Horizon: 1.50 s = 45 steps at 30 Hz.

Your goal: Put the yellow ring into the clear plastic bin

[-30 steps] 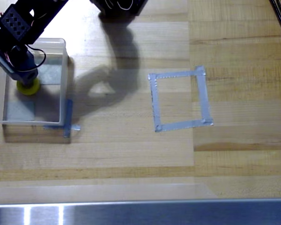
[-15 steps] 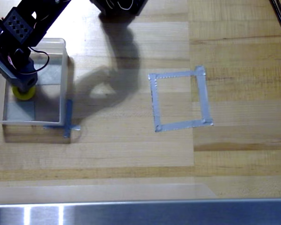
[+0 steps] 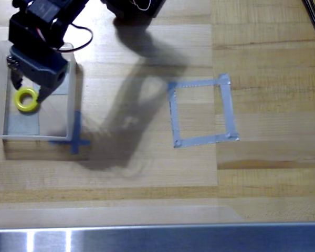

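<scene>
Bin: the clear plastic bin (image 3: 0, 89) sits at the far left of the overhead view, about 9 o'clock from picture centre; frosted walls, grey tape patches visible through its floor.
Ring: the yellow ring (image 3: 27, 100) lies flat on the bin floor, roughly mid-bin, centre hole facing up; it is inside the walls and touches none of them.
Gripper: the gripper (image 3: 28, 88) hangs over the bin at 12 o'clock from the ring, fingers spread, one tip to the ring's left and one to its right; nothing held. Whether either tip touches the ring cannot be told from above.
Arm: the dark arm (image 3: 47, 21) runs from the gripper toward 1 o'clock and out at the top edge, wires looping beside it.
Blue tape: a blue tape cross (image 3: 75, 137) lies on the table at the bin's lower right corner, 5 o'clock from the ring.
Shadow: the arm's shadow (image 3: 131, 105) falls across the boards between bin and tape square.
Tape square: a grey tape square outline (image 3: 200, 111) lies flat right of centre, 3 o'clock from the bin and well apart from it.
Table: pale wooden table (image 3: 262, 173) with a metal strip (image 3: 157, 239) along the 6 o'clock edge.
</scene>
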Tool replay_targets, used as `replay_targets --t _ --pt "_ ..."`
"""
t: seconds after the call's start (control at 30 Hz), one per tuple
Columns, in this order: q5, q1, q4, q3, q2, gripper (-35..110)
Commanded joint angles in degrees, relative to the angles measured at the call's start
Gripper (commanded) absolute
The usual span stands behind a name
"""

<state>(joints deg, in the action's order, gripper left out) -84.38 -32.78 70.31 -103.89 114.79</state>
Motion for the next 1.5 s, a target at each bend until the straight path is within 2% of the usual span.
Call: replay_targets --t 0.0,0.07,0.17,0.37,0.63,0.83,1.03,1.47 --pt "0.3 11.4 7.9 -2.4 12.3 2" --pt "-0.3 17.8 10.2 -5.4 14.9 -2" --pt "-0.4 25.8 11.6 -11.0 17.5 1" --pt "-4.5 33.3 11.4 -26.0 25.8 0" --pt "-11.2 37.4 10.1 -47.1 40.8 0" --pt "-13.4 39.1 4.9 -60.0 56.2 0" --pt "-13.9 39.4 4.7 -69.1 70.2 0" --pt "-21.4 38.5 4.6 -73.4 71.5 0"
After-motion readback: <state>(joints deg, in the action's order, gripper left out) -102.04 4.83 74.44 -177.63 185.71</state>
